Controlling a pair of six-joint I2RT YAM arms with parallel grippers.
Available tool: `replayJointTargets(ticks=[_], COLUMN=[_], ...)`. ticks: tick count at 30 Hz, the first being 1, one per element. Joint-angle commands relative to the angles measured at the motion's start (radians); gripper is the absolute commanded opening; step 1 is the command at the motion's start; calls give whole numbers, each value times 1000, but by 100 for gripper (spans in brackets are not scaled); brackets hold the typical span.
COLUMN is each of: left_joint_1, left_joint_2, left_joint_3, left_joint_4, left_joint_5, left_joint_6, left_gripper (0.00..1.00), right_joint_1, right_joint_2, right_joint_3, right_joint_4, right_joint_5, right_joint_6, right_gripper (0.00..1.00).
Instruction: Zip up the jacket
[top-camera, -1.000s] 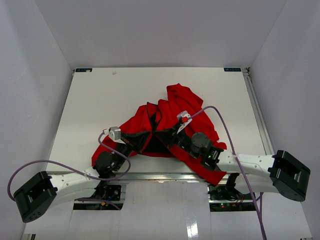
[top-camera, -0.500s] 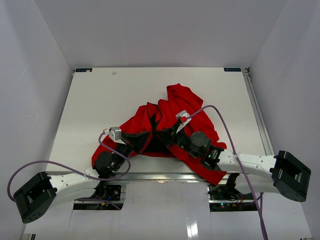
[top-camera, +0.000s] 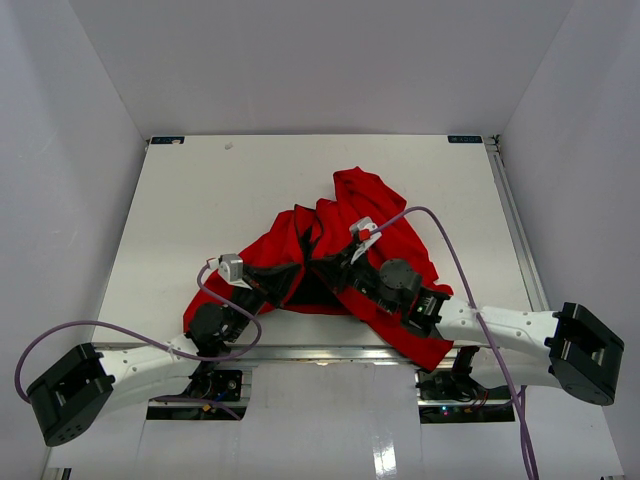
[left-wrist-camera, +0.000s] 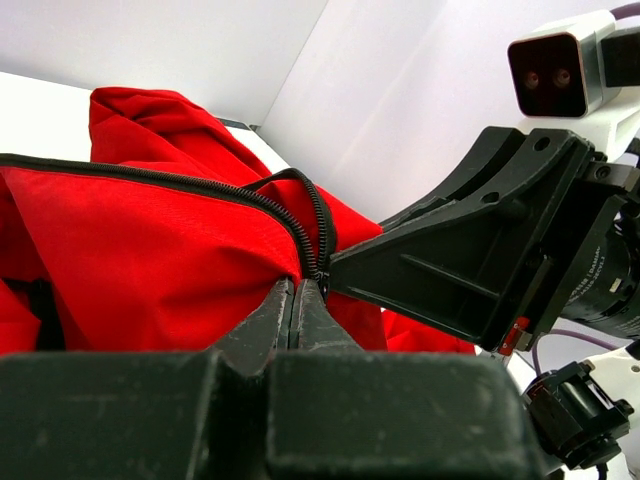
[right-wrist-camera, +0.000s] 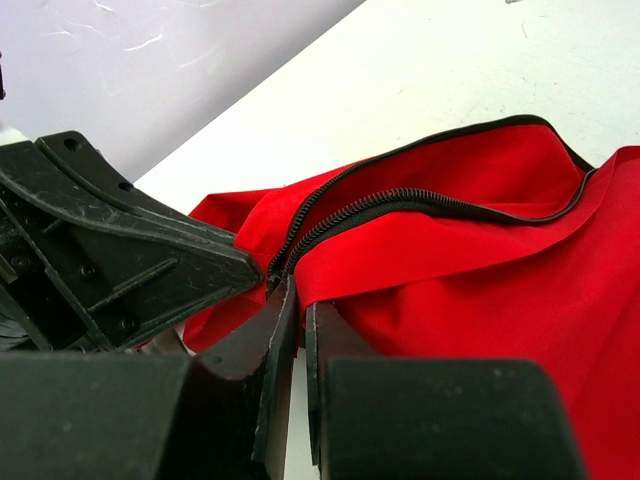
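The red jacket (top-camera: 372, 212) lies bunched on the white table, its near hem hanging over the front edge. My left gripper (top-camera: 298, 286) and right gripper (top-camera: 332, 276) meet tip to tip at its near middle. In the left wrist view the left gripper (left-wrist-camera: 297, 290) is shut on the jacket (left-wrist-camera: 150, 250) at the lower end of the dark zipper (left-wrist-camera: 312, 222). In the right wrist view the right gripper (right-wrist-camera: 298, 300) is pinched shut on the jacket (right-wrist-camera: 470, 250) right where the two zipper (right-wrist-camera: 350, 205) rows join. The other arm's fingers (right-wrist-camera: 120, 250) almost touch it.
The white table (top-camera: 200, 190) stretches left and far of the jacket, with white walls on three sides. Purple cables (top-camera: 450, 260) loop over both arms. A metal rail (top-camera: 515, 220) runs along the right edge.
The right arm has barely moved, its fingers staying at the same spot on the jacket. The left arm and both grips look unchanged.
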Motion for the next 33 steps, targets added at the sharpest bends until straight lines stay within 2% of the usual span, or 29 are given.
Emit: replayJointTargets(ticks=[1,8,14,22,26,33], left_joint_1=[-6,-6,-6,-6,-6,-6], left_joint_2=[7,8,-6,-21,-21,-15], left_joint_3=[-71,-73,-57,-16,-13,-11], left_joint_4=[-5,-2,-32,-52,-47,-31], left_joint_5=[77,81,82,123,124,119], left_joint_6=[9,12,8,-6,2,13], left_gripper=[0,0,0,22,26,27], right_joint_1=[-37,-66,-68,-67,-66,-64], right_joint_2=[-10,-32,-23,24,27,17], right_joint_3=[88,96,55,4,-6,-19], right_joint_4=[89,72,96,172,189,190], right_joint_5=[106,105,-21,-117,-127,-135], right_joint_6=[-8,-4,2,27,32,34], right_gripper=[8,8,8,8,8,8])
